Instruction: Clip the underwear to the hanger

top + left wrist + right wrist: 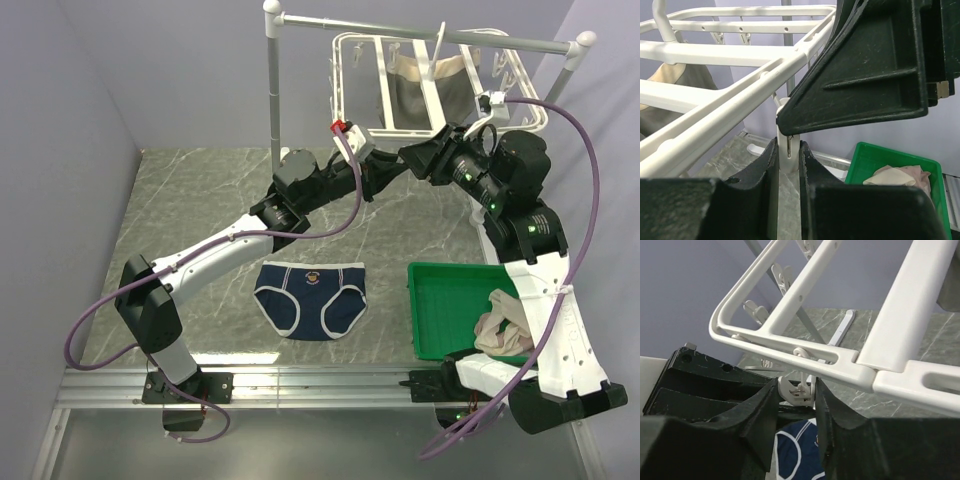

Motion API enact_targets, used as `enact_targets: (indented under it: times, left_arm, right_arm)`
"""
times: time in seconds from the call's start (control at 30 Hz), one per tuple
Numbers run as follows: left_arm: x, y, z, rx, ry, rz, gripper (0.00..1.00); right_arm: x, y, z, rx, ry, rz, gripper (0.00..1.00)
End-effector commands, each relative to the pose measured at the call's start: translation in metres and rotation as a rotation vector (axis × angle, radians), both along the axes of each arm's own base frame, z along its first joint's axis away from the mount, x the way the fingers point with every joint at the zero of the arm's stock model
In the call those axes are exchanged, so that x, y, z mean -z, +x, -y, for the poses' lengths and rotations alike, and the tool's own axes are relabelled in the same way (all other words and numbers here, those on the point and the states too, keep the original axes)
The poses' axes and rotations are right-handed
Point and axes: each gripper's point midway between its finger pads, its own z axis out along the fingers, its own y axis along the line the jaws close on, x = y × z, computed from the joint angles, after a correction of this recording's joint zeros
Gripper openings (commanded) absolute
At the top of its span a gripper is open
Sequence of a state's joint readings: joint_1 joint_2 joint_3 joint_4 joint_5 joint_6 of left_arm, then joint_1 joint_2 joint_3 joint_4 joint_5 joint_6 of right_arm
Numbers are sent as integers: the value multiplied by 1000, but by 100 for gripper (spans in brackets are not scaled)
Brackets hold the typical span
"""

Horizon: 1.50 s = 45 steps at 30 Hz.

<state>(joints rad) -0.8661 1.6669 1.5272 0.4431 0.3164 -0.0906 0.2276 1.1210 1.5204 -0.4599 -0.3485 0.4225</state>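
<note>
The navy underwear (pixel 310 298) lies flat on the table, held by neither gripper; part of it shows below the jaws in the right wrist view (pixel 800 455). The white hanger (pixel 345 70) hangs from the pole at the back. My left gripper (pixel 388 160) and right gripper (pixel 414 156) meet tip to tip under the hanger's near left corner. In the left wrist view my left gripper (pixel 788 150) is shut on a white hanger clip (pixel 789 142), below the frame (pixel 740 95). In the right wrist view my right gripper (pixel 796 390) is closing on a clip (pixel 800 389) under the frame (pixel 790 345).
A green bin (pixel 440 300) holding beige cloth (pixel 505 330) stands right of the underwear. An olive-grey garment (pixel 425 95) hangs on the hanger. The white pole stand (pixel 272 90) rises at the back left, with purple walls around.
</note>
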Motion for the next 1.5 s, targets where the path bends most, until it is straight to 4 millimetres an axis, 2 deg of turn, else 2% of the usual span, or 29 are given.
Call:
enact_targets:
  times: [0.0, 0.03, 0.13, 0.3, 0.37, 0.47, 0.5, 0.57, 0.6, 0.63, 0.67, 0.7, 0.77, 0.8, 0.83, 0.87, 0.9, 0.93, 1.0, 1.07, 1.1, 1.17, 1.2, 1.23, 1.27, 1.33, 1.47]
  left_arm:
    - [-29, -12, -1, 35, -47, 55, 2]
    - [-29, -12, 0, 35, -46, 58, 3]
    - [-27, -13, -1, 33, -40, 62, 11]
    - [-27, -13, -4, 22, -28, 61, 42]
    - [-29, -13, -7, 10, -30, 55, 51]
    - [-32, -21, -13, 24, -20, 49, 56]
    - [-39, -29, -18, 38, -22, 55, 57]
    - [-27, -36, -26, 61, 18, 27, 59]
    - [-38, -50, -38, 83, 13, 43, 59]
    - [-19, -54, -42, 94, 64, 6, 60]
    - [-15, -59, -48, 98, 82, -6, 60]
    - [-24, -71, -63, 95, 73, 2, 60]
    - [7, -74, -79, 64, 132, -91, 60]
    - [17, -84, -94, 53, 134, -155, 60]
    - [28, -78, -107, -3, 139, -208, 61]
    - [42, -87, -123, -27, 173, -277, 62]
    - [69, -89, -131, -53, 202, -376, 62]
    - [83, -85, -144, -113, 211, -436, 63]
    - [127, -95, -168, -175, 274, -592, 66]
    - [152, -90, -187, -267, 306, -671, 68]
    - [172, -91, -201, -315, 329, -743, 69]
    - [190, -86, -214, -381, 342, -810, 78]
    - [212, -85, -224, -449, 365, -901, 79]
    - [225, -82, -231, -506, 383, -952, 78]
    - [250, -77, -240, -598, 444, -1018, 76]
    - [278, -75, -255, -681, 473, -1136, 75]
    - [308, -56, -269, -779, 493, -1212, 78]
  right_arm:
    - [-25, 4, 6, 35, -6, 80, 37]
    - [-25, 4, 6, 36, -9, 83, 30]
    - [-25, 4, 6, 38, -13, 83, 17]
    - [-25, 4, 9, 51, -18, 85, 0]
    - [-25, 3, 9, 48, -23, 89, 0]
    - [-25, 4, 8, 45, -26, 90, 0]
    - [-25, 3, 8, 42, -25, 91, 0]
    - [-25, 3, 7, 37, -29, 92, 0]
    - [-25, 3, 7, 34, -31, 95, 0]
    - [-26, 2, 7, 34, -32, 97, 0]
    - [-26, 3, 8, 36, -36, 97, 0]
    - [-26, 2, 9, 38, -38, 99, 0]
    - [-25, 2, 9, 41, -44, 100, 0]
    - [-24, 3, 10, 45, -48, 99, 0]
    - [-24, 2, 10, 45, -48, 97, 0]
    - [-24, 2, 10, 43, -51, 97, 0]
    - [-24, 2, 10, 43, -53, 97, 0]
    - [-24, 2, 11, 46, -55, 94, 0]
    - [-23, 2, 11, 47, -57, 92, 0]
    - [-22, 2, 12, 53, -59, 93, 0]
    - [-22, 2, 12, 53, -60, 94, 0]
    - [-21, 2, 12, 53, -60, 91, 0]
    - [-21, 2, 12, 53, -60, 91, 0]
    - [-22, 2, 12, 55, -60, 90, 0]
    - [-21, 2, 12, 54, -62, 88, 0]
    - [-22, 3, 12, 51, -63, 88, 0]
    - [-21, 3, 12, 52, -69, 85, 0]
